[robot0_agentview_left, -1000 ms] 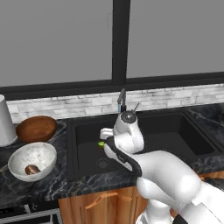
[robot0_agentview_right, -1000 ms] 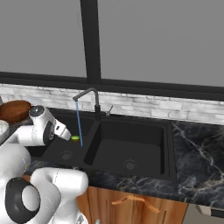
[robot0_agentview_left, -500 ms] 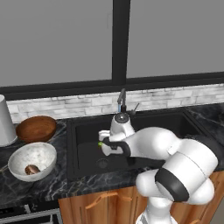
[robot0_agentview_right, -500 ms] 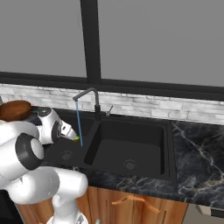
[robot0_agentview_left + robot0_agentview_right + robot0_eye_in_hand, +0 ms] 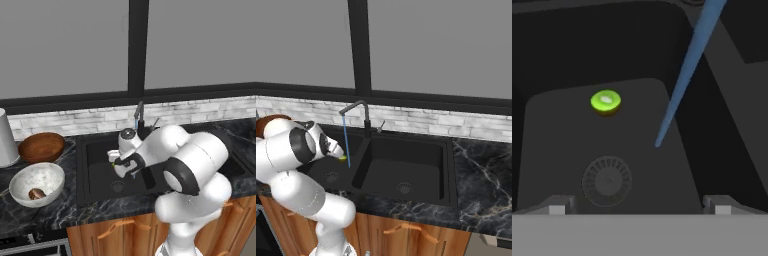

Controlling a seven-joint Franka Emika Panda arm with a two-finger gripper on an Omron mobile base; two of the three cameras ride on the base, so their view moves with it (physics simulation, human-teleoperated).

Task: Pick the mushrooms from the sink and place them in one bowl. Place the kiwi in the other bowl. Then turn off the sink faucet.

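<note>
My gripper (image 5: 639, 206) hangs open inside the left basin of the black sink (image 5: 572, 60), with nothing between its fingertips (image 5: 557, 207). The kiwi (image 5: 606, 102), a lime-green round piece, lies on the basin floor ahead of the fingers, beyond the round drain (image 5: 607, 180). It also peeks out beside my hand (image 5: 114, 161) and by the water stream (image 5: 343, 158). The sink faucet (image 5: 356, 107) runs a thin blue stream (image 5: 346, 140) into the same basin. One mushroom (image 5: 36, 193) lies in the white speckled bowl (image 5: 20, 180). The brown wooden bowl (image 5: 41, 146) stands behind it.
The faucet's thin lever (image 5: 381, 126) sticks out at its base. A white cylinder (image 5: 5, 137) stands on the far left counter. A divider (image 5: 363, 160) separates the left basin from the right basin (image 5: 406, 170). My own arm covers much of the sink in the left base view.
The hand has sunk lower into the left basin toward the kiwi, and the arm's elbow has swung up and to the right. The jaws stayed open.
</note>
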